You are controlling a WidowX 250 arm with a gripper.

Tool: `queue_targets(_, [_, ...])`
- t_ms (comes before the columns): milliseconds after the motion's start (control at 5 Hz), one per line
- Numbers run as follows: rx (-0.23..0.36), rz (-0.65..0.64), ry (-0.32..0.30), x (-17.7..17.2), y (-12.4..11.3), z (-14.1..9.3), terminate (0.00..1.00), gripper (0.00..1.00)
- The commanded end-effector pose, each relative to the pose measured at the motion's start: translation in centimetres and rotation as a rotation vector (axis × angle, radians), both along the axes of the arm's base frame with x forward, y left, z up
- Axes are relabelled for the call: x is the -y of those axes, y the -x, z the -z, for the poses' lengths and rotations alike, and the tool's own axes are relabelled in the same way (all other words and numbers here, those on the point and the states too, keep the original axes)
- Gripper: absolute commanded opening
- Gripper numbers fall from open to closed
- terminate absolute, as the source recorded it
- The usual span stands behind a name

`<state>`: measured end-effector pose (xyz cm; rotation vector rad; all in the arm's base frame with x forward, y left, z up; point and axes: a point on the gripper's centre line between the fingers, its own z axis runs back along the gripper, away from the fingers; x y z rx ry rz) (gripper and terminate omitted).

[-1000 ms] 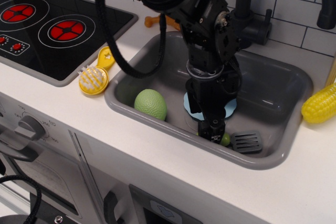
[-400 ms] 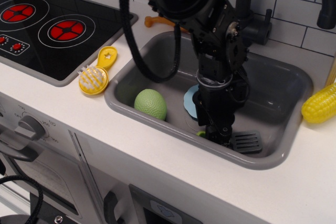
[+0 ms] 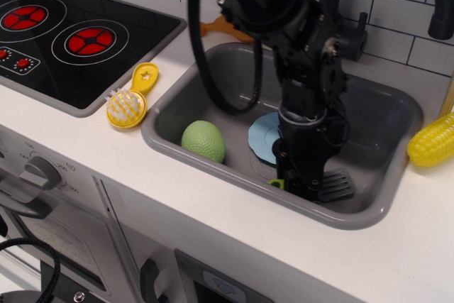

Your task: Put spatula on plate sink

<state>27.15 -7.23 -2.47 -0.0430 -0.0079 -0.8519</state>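
The spatula lies in the front right of the grey sink (image 3: 386,108). Its dark slotted blade (image 3: 336,186) shows to the right of my gripper, and the tip of its light-green handle (image 3: 275,184) shows to the left. My gripper (image 3: 301,188) is lowered onto the middle of the handle and hides it. I cannot see how the jaws stand. The light-blue plate (image 3: 262,135) lies on the sink floor just behind and left of the gripper, partly covered by the arm.
A green ball (image 3: 203,140) sits in the sink's left part. The black faucet (image 3: 347,5) rises behind the arm. A yellow brush (image 3: 129,105) lies on the counter by the stove (image 3: 64,37). A toy corn cob (image 3: 433,140) lies at the right edge.
The arm has moved right and come down over the spatula handle, uncovering more of the plate. The spatula has barely shifted.
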Motion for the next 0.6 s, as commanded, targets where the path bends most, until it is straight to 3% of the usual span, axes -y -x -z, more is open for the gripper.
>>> queue_targets(0, [0.008, -0.008, 0.04, -0.2, 0.8, -2.1, 0.0, 0.0])
queue_targets(200, [0.076, -0.127, 0.052, -1.0, -0.7, -4.3, 0.0, 0.0])
queue_targets(400, [0.121, -0.348, 0.026, -1.7, -2.0, -4.9, 0.0, 0.0])
